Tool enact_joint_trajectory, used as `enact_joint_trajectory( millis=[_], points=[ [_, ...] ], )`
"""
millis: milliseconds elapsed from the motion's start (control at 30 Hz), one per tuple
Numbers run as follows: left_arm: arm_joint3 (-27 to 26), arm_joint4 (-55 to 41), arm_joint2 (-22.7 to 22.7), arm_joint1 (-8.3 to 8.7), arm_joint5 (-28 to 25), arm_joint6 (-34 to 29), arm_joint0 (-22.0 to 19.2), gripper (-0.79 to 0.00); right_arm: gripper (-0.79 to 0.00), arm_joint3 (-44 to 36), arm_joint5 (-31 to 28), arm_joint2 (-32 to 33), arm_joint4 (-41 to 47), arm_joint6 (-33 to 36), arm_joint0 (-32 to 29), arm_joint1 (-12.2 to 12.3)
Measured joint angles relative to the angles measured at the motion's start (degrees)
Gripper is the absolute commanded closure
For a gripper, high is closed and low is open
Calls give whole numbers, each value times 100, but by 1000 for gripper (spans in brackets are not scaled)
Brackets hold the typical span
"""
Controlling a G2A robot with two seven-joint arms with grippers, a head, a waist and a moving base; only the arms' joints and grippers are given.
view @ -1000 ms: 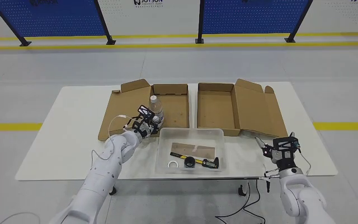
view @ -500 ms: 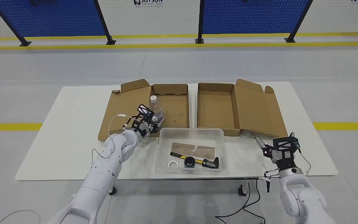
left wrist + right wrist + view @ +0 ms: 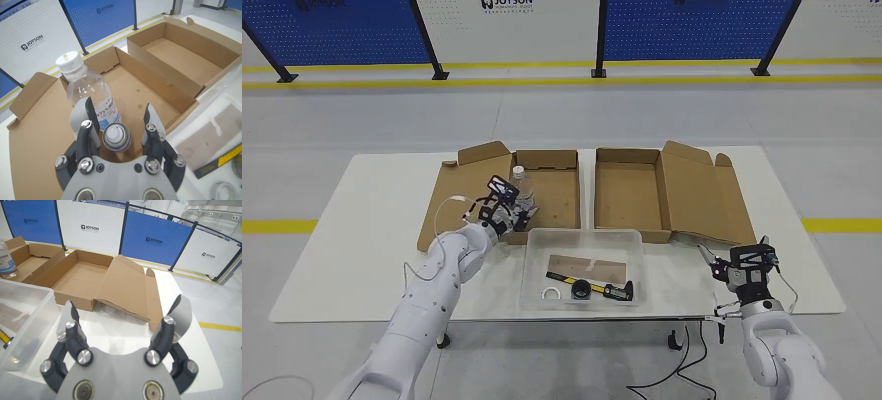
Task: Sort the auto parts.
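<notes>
Two cardboard boxes lie open on the table [image 3: 362,250], and we're over the left box [image 3: 557,195]. Our left gripper [image 3: 118,108] hangs with jaws spread, straddling the spray can [image 3: 116,139], which stands upright inside that box near the wall facing the plastic bin [image 3: 582,233]. Touching the can on its far side stands the clear bottle [image 3: 88,91], white cap up. The right box [image 3: 627,200] holds nothing. Our right gripper [image 3: 126,303] sits near the table's front edge, jaws wide apart, grasping nothing. In the bin we see a caliper [image 3: 607,290] and a white ring [image 3: 551,293].
</notes>
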Motion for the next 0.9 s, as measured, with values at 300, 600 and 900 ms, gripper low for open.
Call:
enact_joint_trajectory(
  millis=[300,600,900],
  points=[
    [-1198,-169,-258,114,-414,-370,424,-416,-785,0,0,0,0,0,0,0],
    [-2731,-629,-151,220,-1525,-1397,1199,-400,-785,0,0,0,0,0,0,0],
    [-3199,-974,193,267,-1963,-2431,1582,-416,-785,0,0,0,0,0,0,0]
  ],
)
